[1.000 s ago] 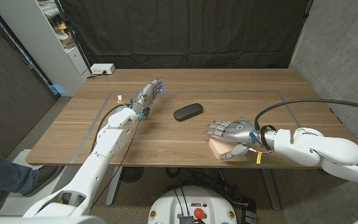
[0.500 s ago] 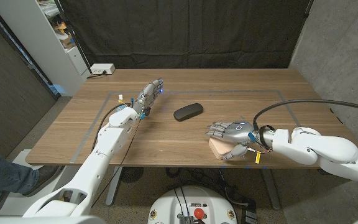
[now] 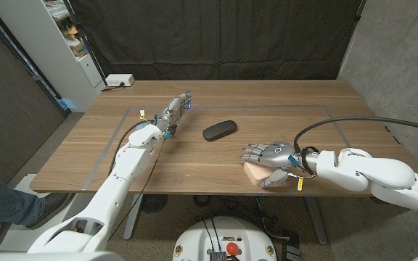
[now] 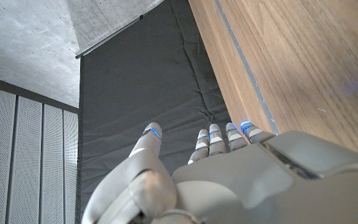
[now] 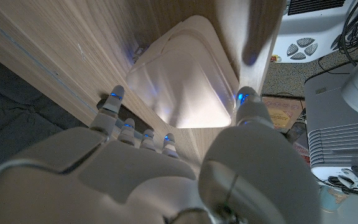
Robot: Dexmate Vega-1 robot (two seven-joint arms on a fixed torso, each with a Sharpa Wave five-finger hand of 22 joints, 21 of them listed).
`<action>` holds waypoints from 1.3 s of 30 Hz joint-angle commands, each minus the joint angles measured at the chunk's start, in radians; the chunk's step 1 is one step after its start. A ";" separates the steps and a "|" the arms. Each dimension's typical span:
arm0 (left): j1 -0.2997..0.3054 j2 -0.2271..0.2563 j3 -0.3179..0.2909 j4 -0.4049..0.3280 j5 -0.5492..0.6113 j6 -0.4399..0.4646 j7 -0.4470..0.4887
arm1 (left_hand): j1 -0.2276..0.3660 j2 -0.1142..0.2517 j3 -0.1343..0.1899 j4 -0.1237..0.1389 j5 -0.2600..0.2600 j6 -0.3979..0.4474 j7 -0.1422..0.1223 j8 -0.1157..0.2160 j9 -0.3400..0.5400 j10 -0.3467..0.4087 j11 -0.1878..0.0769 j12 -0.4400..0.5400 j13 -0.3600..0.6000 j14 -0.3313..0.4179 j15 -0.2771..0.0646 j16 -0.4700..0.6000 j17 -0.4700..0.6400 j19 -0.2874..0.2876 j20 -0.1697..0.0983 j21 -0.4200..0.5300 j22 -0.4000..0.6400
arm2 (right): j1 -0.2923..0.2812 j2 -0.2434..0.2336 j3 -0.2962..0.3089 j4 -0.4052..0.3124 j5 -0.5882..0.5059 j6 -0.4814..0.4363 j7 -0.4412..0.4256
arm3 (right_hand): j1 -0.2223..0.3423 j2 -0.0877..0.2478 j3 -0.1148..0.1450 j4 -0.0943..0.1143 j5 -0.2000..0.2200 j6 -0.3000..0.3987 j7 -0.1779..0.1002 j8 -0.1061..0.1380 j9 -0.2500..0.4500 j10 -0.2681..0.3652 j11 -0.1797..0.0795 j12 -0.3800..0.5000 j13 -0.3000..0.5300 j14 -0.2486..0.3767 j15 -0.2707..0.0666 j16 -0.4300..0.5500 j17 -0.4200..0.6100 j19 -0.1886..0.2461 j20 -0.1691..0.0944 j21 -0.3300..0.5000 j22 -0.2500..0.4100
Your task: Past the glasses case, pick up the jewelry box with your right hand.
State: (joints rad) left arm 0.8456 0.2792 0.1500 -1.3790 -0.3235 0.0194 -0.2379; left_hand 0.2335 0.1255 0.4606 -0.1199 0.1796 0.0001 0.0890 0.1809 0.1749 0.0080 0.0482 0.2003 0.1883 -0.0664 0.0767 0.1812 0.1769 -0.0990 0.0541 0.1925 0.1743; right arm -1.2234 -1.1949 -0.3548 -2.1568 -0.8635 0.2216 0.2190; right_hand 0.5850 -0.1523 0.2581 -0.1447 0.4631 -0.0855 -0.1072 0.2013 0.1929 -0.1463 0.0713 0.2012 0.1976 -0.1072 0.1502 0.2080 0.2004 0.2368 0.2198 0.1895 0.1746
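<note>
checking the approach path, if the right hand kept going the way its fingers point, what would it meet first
The jewelry box, directly under the right hand. The right wrist view shows the fingers along one side of it and the thumb on the other; whether they already touch is unclear. The glasses case lies farther back.

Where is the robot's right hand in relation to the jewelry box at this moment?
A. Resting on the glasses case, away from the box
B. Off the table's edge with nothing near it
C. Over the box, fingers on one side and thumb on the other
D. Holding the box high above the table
C. The right hand sits over the jewelry box on the table, fingers and thumb on opposite sides; the glasses case lies apart.
</note>
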 commanded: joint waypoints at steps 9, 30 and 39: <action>-0.011 -0.008 0.001 0.023 0.005 -0.001 -0.007 | 0.010 0.003 0.005 0.001 -0.004 -0.005 -0.002 0.004 0.003 -0.005 0.004 0.008 0.006 -0.001 0.012 0.005 0.003 -0.004 0.007 0.004 0.004 | 0.035 0.013 -0.038 0.027 0.001 0.009 0.008 | 0.017 0.001 -0.007 -0.001 0.008 0.013 -0.009 0.008 0.002 0.008 -0.001 0.006 0.002 0.020 -0.001 0.009 0.001 0.016 -0.002 0.006 0.001; -0.012 -0.010 0.006 0.019 0.007 0.009 -0.011 | 0.011 0.001 0.006 0.001 -0.004 -0.004 -0.003 0.005 0.003 -0.005 0.004 0.009 0.006 -0.002 0.013 0.005 0.004 -0.005 0.009 0.005 0.005 | 0.070 0.014 -0.053 0.120 0.002 0.141 -0.152 | 0.099 0.027 -0.027 0.000 0.041 0.212 -0.040 0.052 0.008 0.191 -0.045 0.056 0.010 0.165 -0.097 0.056 0.007 0.182 -0.011 0.038 0.001; -0.013 -0.010 0.011 0.009 0.010 0.015 -0.009 | 0.011 -0.001 0.006 0.001 -0.005 -0.002 -0.004 0.005 0.003 -0.004 0.001 0.009 0.006 0.000 0.013 0.006 0.004 -0.005 0.009 0.005 0.005 | 0.074 0.023 -0.055 0.145 -0.005 0.176 -0.205 | 0.131 0.036 -0.036 0.005 0.049 0.300 -0.019 0.067 0.011 0.300 -0.082 0.082 0.017 0.254 -0.138 0.083 0.013 0.307 -0.015 0.056 -0.001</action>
State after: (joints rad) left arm 0.8342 0.2700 0.1560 -1.3598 -0.3158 0.0273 -0.2461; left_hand 0.2335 0.1255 0.4605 -0.1199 0.1796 -0.0034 0.0855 0.1809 0.1749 0.0080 0.0482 0.2003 0.1935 -0.0697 0.0798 0.1812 0.1794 -0.1026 0.0575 0.1925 0.1744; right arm -1.1576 -1.1798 -0.4064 -2.0444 -0.8628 0.3507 0.0822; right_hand 0.6998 -0.1234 0.2301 -0.1395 0.5069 0.1884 -0.1367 0.2595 0.1972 0.1220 0.0026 0.2712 0.2087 0.1207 0.0226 0.2778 0.2073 0.5059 0.2057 0.2342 0.1720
